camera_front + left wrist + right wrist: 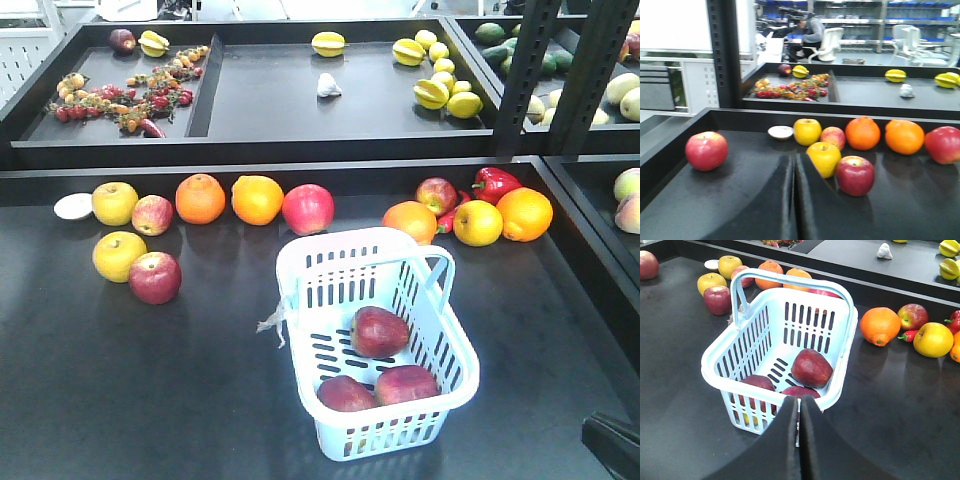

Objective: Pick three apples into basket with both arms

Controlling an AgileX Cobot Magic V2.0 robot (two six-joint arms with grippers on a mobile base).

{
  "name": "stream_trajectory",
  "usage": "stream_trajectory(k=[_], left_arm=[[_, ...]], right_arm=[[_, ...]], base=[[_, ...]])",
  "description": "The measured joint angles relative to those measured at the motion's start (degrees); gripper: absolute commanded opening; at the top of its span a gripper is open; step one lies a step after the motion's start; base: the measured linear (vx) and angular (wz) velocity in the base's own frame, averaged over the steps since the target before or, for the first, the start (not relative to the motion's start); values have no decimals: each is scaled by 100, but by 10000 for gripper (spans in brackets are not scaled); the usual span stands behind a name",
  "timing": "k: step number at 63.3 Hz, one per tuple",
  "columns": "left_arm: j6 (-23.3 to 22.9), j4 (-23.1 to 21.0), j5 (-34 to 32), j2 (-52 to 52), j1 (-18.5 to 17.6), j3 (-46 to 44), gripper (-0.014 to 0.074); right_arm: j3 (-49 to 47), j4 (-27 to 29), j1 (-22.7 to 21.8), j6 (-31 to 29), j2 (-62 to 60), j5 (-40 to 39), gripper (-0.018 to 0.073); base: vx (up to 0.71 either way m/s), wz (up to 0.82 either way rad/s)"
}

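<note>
The pale blue-white basket (300, 262) stands on the dark table, right of centre, handle up and a frayed tag on its left side. Three dark red apples lie inside it: one in the middle (379, 331) and two by the near wall (345, 393) (406, 384). In the right wrist view my right gripper (800, 401) is shut and empty, just short of the basket's near rim (710, 374), with the apples (811, 368) beyond it. Over the table's left part, my left gripper (794, 159) is shut with nothing in it, short of a yellow apple (824, 158).
A row of fruit lines the table's back edge: yellow apples (115, 203), oranges (201, 198), red apples (308, 208) and a red pepper (495, 183). A red apple (155, 277) sits left of the basket. Behind rises a raised tray (260, 150) with starfruit. A black arm part (610, 445) shows at bottom right.
</note>
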Motion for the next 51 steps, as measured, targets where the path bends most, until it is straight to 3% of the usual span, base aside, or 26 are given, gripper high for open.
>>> stream_trajectory(k=[51], left_arm=[[-5,0,0,0,41,0,-8]], right_arm=[[0,0,0,0,0,0,-4]], base=[[0,0]])
